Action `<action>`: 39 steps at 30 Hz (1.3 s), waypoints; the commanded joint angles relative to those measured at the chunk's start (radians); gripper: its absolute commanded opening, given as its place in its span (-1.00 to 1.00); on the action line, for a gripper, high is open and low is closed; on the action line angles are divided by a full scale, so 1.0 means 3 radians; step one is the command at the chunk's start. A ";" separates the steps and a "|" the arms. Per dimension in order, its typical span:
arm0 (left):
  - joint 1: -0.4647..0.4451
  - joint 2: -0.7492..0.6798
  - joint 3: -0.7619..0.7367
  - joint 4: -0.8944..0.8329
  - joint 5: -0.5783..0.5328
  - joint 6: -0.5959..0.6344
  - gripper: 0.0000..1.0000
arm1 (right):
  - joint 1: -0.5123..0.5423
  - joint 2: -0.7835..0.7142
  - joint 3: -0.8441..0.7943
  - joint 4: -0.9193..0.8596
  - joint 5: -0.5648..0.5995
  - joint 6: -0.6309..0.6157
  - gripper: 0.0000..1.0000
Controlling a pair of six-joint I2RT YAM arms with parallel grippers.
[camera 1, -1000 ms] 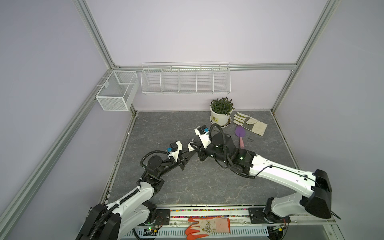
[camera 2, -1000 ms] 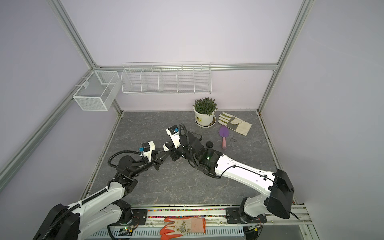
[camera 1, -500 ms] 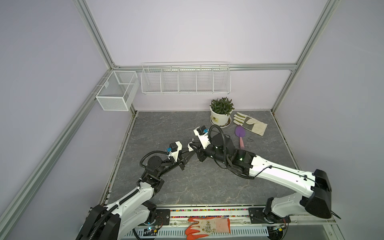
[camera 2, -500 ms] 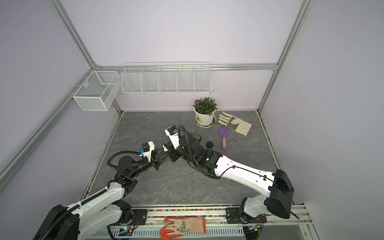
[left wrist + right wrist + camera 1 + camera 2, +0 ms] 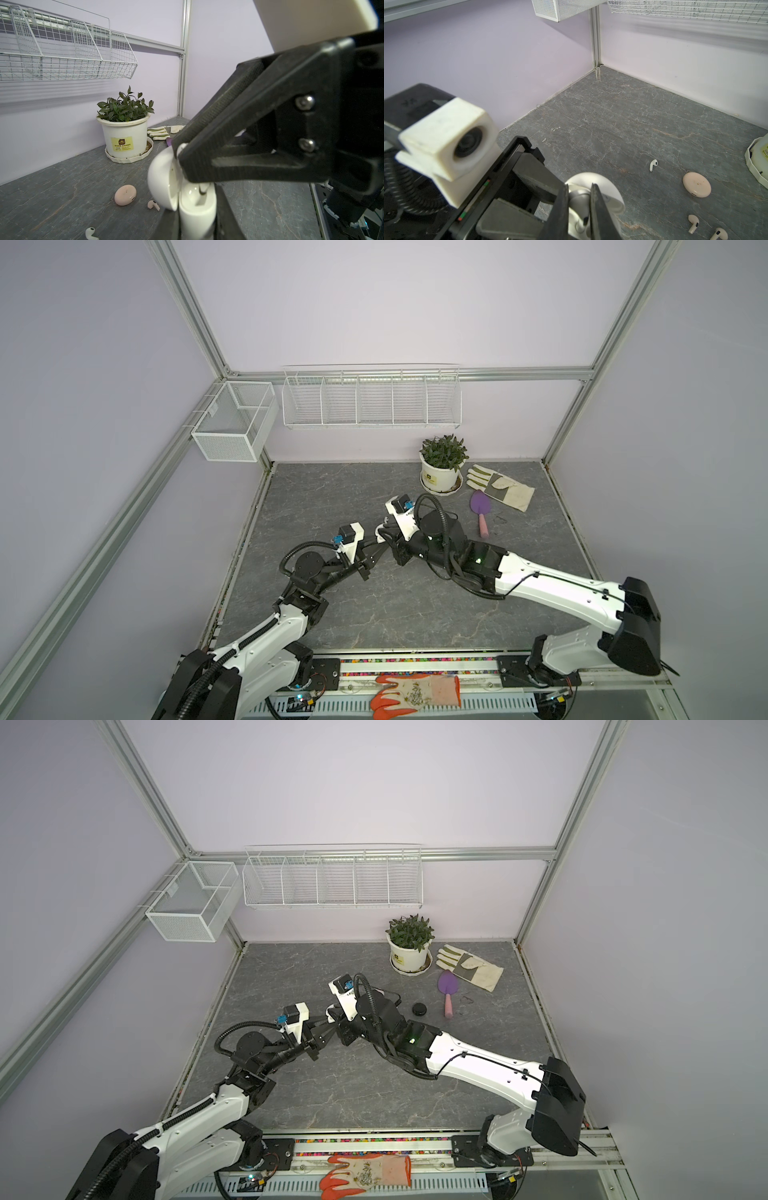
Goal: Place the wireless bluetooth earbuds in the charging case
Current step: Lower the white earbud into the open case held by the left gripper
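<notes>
Nearest, the left gripper (image 5: pixel 195 220) is clamped round the white charging case (image 5: pixel 197 201), which is held upright, mouth upward, with its lid (image 5: pixel 163 178) hinged open. Directly above it, the right gripper (image 5: pixel 179 151) is pinched on what appears to be a whitish earbud (image 5: pixel 183 146). Its long axis seems near vertical, stem toward the open well, so a short straight descent is judged next. Beyond, on the table (image 5: pixel 62 187), lie a white earbud (image 5: pixel 91 233), a pink earbud (image 5: pixel 153 205), a pink case (image 5: pixel 125 195), then the plant pot (image 5: pixel 124 135).
</notes>
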State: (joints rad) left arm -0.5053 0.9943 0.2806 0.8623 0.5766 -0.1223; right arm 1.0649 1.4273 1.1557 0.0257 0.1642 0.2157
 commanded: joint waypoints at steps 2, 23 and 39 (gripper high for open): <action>-0.0013 -0.0049 -0.0035 0.0057 0.0000 -0.0006 -1.00 | 0.0034 0.0016 -0.0068 0.0108 0.0057 -0.0073 -0.67; -0.0013 -0.0068 -0.0030 0.0041 -0.0016 0.0004 -1.00 | 0.0054 0.0091 -0.0024 0.0003 0.0050 -0.0080 -0.53; -0.0013 -0.0103 -0.0063 -0.0031 -0.0015 -0.0042 -1.00 | 0.0027 -0.0360 0.0213 -0.0601 -0.0191 -0.0029 -0.22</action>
State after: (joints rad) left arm -0.5053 0.9768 0.2760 0.8474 0.5663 -0.1268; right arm 1.0760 1.3846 1.1862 -0.1040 0.1501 0.2020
